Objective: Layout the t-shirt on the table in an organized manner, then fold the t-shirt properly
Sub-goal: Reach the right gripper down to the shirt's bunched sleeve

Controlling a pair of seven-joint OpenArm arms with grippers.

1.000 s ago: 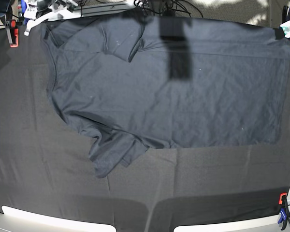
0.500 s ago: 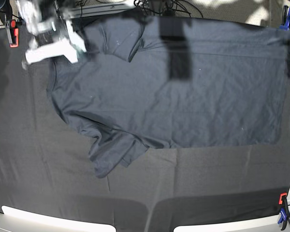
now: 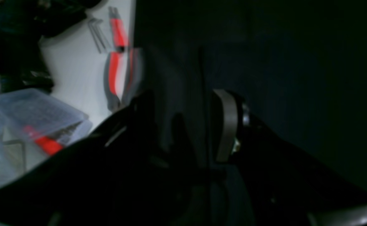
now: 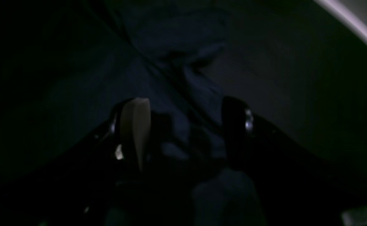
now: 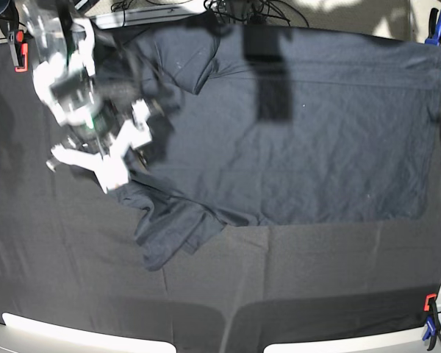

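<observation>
The dark grey t-shirt (image 5: 294, 140) lies spread over the black table (image 5: 59, 279), collar side to the left. One sleeve is bunched at the lower left (image 5: 169, 235). In the base view my right gripper (image 5: 153, 126), on the white arm, hovers over the shirt's left shoulder area. In the right wrist view it (image 4: 185, 131) is open and empty above wrinkled shirt cloth (image 4: 177, 40). My left gripper (image 3: 183, 116) is open and empty over dark cloth with a seam line, close to the table's white rim (image 3: 76, 69). I cannot make it out in the base view.
Red clamps hold the table cloth at the corners (image 5: 18, 48) (image 5: 430, 323). Red-handled pliers (image 3: 116, 62) and a clear plastic box (image 3: 29, 116) lie beside the left gripper. Cables (image 5: 242, 9) run along the back edge. A dark rectangular patch (image 5: 268, 73) lies across the shirt.
The white arm with my right gripper has swung from the far left corner down over the shirt's left shoulder area. The shirt has not moved.
</observation>
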